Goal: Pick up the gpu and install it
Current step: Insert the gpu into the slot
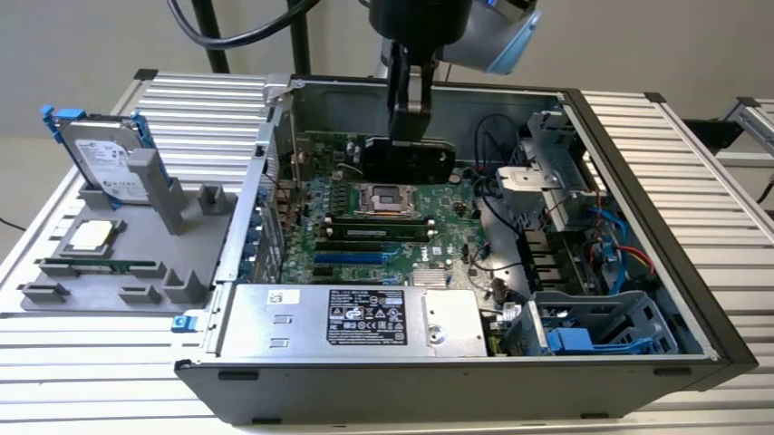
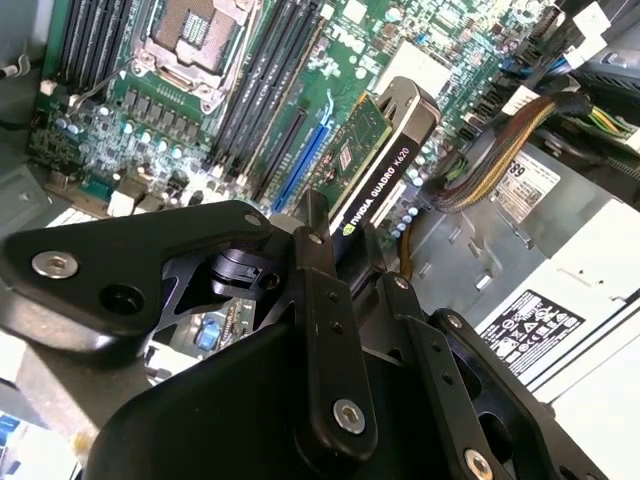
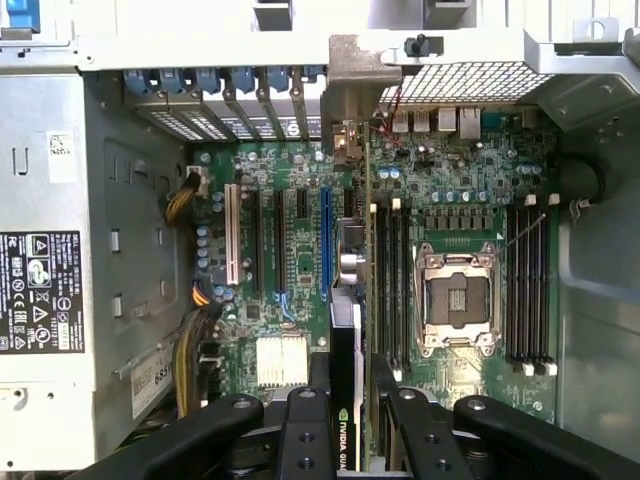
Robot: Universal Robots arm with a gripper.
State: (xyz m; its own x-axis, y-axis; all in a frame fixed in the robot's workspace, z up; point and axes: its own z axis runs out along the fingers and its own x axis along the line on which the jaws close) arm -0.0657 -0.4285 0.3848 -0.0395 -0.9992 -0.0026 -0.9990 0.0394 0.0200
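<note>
Black metal gripper [image 2: 345, 245] with fingers [image 2: 318, 290] clamped on the gpu [image 2: 375, 160], flat green board with glossy black shroud, held edge-down above the green motherboard [image 1: 362, 227], inside the open grey steel computer case [image 1: 677, 272], near the square processor socket [image 3: 455, 298]

Green-and-black gpu [image 2: 375, 160] over green motherboard [image 3: 290, 240], blue slot [image 3: 325, 245].
</note>
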